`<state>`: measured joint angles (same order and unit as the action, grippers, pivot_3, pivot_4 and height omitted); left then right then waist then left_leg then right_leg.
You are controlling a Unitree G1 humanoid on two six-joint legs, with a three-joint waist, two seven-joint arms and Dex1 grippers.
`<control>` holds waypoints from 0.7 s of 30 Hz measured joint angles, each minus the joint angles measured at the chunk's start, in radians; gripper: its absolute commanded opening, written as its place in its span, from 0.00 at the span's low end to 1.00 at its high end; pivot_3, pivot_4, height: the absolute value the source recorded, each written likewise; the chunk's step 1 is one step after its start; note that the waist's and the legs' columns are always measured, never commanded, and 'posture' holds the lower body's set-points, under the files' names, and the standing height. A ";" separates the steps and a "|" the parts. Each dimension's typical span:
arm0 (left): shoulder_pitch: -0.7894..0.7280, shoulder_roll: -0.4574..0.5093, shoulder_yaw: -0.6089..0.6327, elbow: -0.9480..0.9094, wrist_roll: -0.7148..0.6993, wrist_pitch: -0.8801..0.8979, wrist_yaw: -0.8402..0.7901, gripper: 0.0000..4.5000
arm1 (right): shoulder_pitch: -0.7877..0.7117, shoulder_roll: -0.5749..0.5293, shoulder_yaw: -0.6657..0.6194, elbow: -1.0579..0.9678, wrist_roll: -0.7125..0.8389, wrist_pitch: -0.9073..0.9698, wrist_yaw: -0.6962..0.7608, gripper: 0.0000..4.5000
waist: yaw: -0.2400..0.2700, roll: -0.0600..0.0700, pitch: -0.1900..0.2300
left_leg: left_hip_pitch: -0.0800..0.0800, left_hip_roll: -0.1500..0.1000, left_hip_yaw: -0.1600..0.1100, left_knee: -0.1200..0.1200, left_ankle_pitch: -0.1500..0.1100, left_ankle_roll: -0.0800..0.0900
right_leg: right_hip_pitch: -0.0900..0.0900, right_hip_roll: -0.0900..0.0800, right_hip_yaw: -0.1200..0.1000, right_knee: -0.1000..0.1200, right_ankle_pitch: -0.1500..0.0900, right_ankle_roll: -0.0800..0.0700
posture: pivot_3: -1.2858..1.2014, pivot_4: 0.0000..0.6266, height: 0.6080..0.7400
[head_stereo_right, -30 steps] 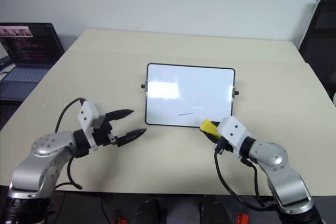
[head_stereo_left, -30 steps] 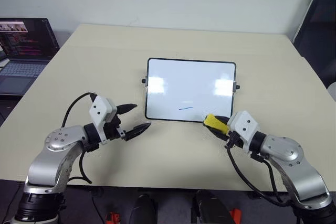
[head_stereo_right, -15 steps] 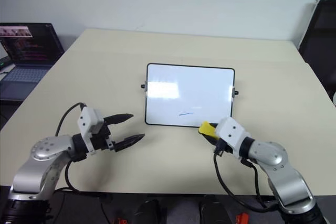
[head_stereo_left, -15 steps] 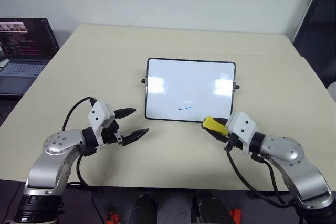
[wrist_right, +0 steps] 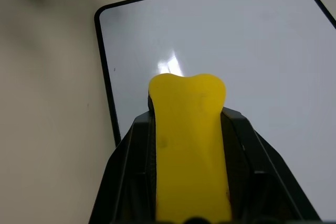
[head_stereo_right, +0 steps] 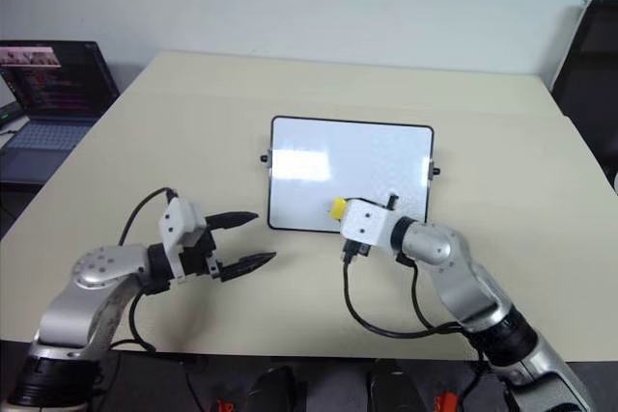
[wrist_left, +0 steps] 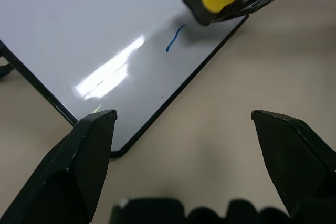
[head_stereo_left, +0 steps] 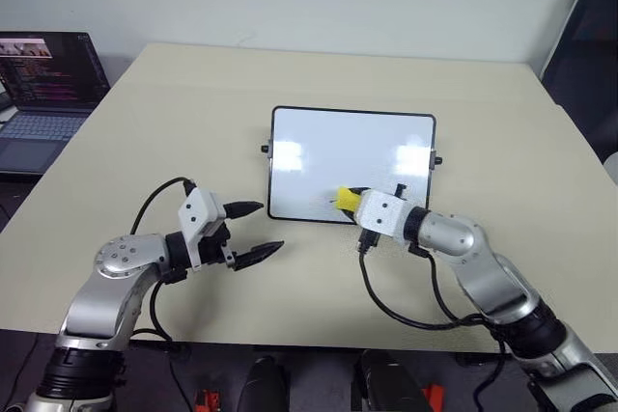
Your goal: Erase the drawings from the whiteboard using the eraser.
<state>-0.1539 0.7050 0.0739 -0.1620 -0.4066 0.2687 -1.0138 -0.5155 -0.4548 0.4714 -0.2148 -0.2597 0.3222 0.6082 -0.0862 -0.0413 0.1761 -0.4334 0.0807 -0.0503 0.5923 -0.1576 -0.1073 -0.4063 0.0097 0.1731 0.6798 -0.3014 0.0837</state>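
Right wrist view gives us the right tool [wrist_right: 189, 182] clamped on the eraser [wrist_right: 188, 135], yellow face toward the camera, over the whiteboard [wrist_right: 252, 40] near one corner. From the head views we find the eraser at the board's near edge, about mid-length. A short blue line [wrist_left: 175, 38], the one drawing we can make out, lies just beside the eraser. We note the left tool [head_stereo_left: 253, 232] with fingers apart above the bench [head_stereo_left: 174, 123], near the board's left corner. A laptop [head_stereo_left: 43, 84] stands off the bench's left side.
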 measured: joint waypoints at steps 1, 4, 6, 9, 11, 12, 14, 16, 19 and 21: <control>-0.012 0.000 -0.003 0.002 0.002 0.000 -0.001 1.00 | -0.030 0.020 0.012 0.035 -0.013 -0.012 -0.001 0.29 | -0.001 0.000 0.000 | 0.000 0.000 0.000 0.000 0.000 0.000 | 0.000 0.000 0.000 0.000 0.000 0.000 | 0.52 0.24 1.00; -0.023 0.000 -0.005 0.006 0.005 -0.007 -0.005 1.00 | -0.081 0.055 0.035 0.097 -0.041 -0.041 0.002 0.29 | 0.000 0.000 0.000 | 0.000 0.000 0.000 0.000 0.000 0.000 | 0.000 0.000 0.000 0.000 0.001 0.001 | 0.52 0.24 1.00; -0.023 0.000 -0.006 0.015 0.007 -0.011 -0.010 1.00 | -0.094 0.066 0.049 0.134 -0.054 -0.049 0.010 0.29 | 0.000 0.000 0.000 | 0.000 0.000 0.000 -0.001 0.000 0.000 | 0.000 0.000 -0.001 0.000 0.001 0.002 | 0.52 0.24 1.00; -0.023 0.000 -0.006 0.025 0.009 -0.018 -0.023 1.00 | -0.096 0.067 0.066 0.172 -0.076 -0.049 0.037 0.29 | 0.003 0.000 0.000 | 0.000 0.000 -0.001 -0.001 0.000 0.000 | 0.000 0.000 -0.001 0.000 0.001 0.002 | 0.52 0.24 1.00; -0.023 -0.001 -0.006 0.037 0.011 -0.021 -0.025 1.00 | -0.095 0.053 0.069 0.179 -0.096 -0.048 0.049 0.29 | 0.003 0.000 0.000 | 0.000 0.000 -0.001 -0.001 0.000 0.000 | 0.000 0.000 -0.001 0.000 0.001 0.002 | 0.52 0.24 1.00; -0.023 -0.002 -0.007 0.041 0.012 -0.023 -0.026 1.00 | -0.095 0.043 0.069 0.179 -0.110 -0.047 0.053 0.29 | 0.003 0.000 0.000 | 0.000 0.000 -0.001 -0.001 0.000 0.000 | 0.000 0.000 -0.001 0.000 0.001 0.002 | 0.52 0.24 1.00; -0.023 -0.004 -0.008 0.047 0.014 -0.032 -0.026 1.00 | -0.084 0.023 0.062 0.168 -0.119 -0.035 0.064 0.29 | 0.003 0.000 0.000 | 0.000 0.000 -0.001 -0.001 0.000 0.000 | 0.000 0.000 -0.001 0.000 0.001 0.002 | 0.52 0.24 1.00; -0.025 -0.009 -0.012 0.049 0.014 -0.036 -0.026 1.00 | -0.066 0.009 0.053 0.141 -0.121 -0.011 0.068 0.29 | 0.004 0.000 0.000 | 0.000 0.000 -0.001 0.000 0.000 0.000 | 0.001 0.000 -0.001 0.001 0.001 0.002 | 0.52 0.24 1.00; -0.029 -0.014 -0.023 0.049 0.015 -0.037 -0.025 1.00 | -0.034 -0.032 0.027 0.092 -0.122 0.020 0.077 0.29 | 0.006 0.000 0.000 | 0.000 0.000 -0.001 0.001 0.000 0.000 | 0.001 0.000 -0.001 0.001 0.000 0.001 | 0.52 0.24 1.00; -0.032 -0.015 -0.029 0.050 0.016 -0.037 -0.024 1.00 | -0.003 -0.087 0.000 0.052 -0.130 0.029 0.084 0.29 | 0.010 0.000 0.000 | 0.000 0.000 -0.001 0.002 0.000 0.000 | 0.002 0.000 -0.001 0.001 0.000 0.001 | 0.52 0.24 1.00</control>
<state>-0.1859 0.6904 0.0450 -0.1121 -0.3910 0.2321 -1.0381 -0.5185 -0.5419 0.4710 -0.1630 -0.3899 0.3516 0.6919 -0.0767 -0.0415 0.1760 -0.4332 0.0805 -0.0512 0.5943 -0.1574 -0.1072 -0.4046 0.0096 0.1722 0.6803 -0.3011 0.0844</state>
